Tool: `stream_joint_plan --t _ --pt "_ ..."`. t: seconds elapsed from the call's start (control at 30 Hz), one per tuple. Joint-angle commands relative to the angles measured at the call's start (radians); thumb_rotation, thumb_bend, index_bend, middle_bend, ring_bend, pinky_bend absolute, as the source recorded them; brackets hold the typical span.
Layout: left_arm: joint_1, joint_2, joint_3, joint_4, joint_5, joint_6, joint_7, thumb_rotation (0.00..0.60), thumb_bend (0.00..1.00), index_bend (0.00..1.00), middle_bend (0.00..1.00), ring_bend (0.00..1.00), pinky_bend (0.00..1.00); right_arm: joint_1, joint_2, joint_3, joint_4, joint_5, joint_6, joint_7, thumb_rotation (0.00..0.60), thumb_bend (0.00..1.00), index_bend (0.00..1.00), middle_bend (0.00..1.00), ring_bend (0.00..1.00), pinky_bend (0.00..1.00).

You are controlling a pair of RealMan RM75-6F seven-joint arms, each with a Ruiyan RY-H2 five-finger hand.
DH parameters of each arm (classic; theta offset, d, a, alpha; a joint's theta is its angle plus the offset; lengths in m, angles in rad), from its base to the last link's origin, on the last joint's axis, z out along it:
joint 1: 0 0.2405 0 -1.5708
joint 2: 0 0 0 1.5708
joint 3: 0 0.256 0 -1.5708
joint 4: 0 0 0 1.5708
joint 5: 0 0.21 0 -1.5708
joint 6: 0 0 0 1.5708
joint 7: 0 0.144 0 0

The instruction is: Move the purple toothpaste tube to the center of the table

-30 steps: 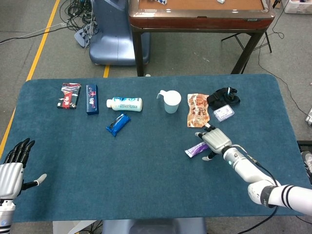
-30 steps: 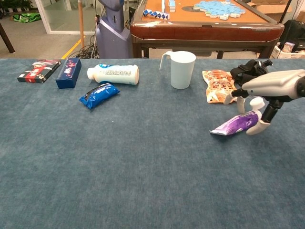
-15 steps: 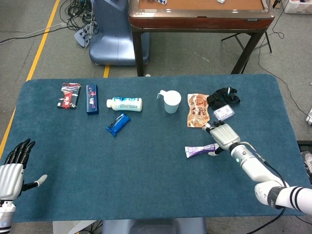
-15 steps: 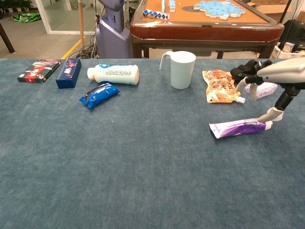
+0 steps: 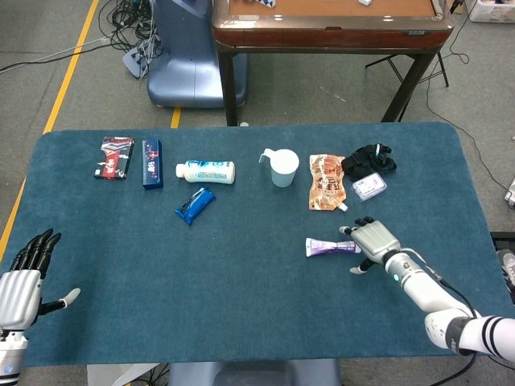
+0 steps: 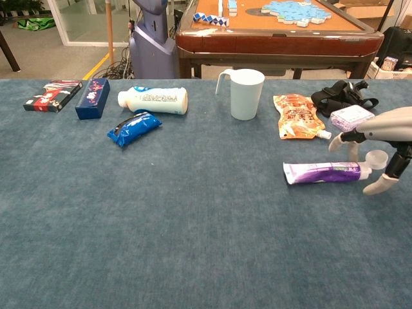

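No legible text on any item

**Purple tube lying flat, right of table centre**

The purple toothpaste tube (image 5: 330, 247) (image 6: 324, 172) lies flat on the blue cloth — long axis running nine to three o'clock, flat crimped end at nine, white cap at three. Its body is glossy purple with a paler band near the crimp. It sits toward four o'clock from the table's centre — nothing grips it.
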Motion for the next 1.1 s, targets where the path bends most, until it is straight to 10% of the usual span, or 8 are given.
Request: stream_joint_plan --t 0.03,0.7,1.1 --pt "0.000 0.001 0.000 -0.001 0.002 0.001 -0.001 0.600 0.12 0.00 0.03 0.03 0.10 -0.032 0.022 -0.014 -0.040 -0.053 0.028 0.035 0.461 0.00 0.14 0.32 0.11 0.10" --pt "0.010 0.011 0.002 0.001 0.008 0.020 -0.024 0.600 0.12 0.00 0.03 0.03 0.10 -0.139 0.086 -0.028 -0.185 -0.356 0.172 0.158 0.462 0.00 0.13 0.32 0.11 0.08" --pt "0.017 0.019 0.004 -0.009 0.012 0.028 -0.032 0.600 0.12 0.00 0.03 0.03 0.10 -0.146 0.012 0.028 0.005 -0.316 0.228 -0.023 0.600 0.00 0.10 0.20 0.07 0.08"
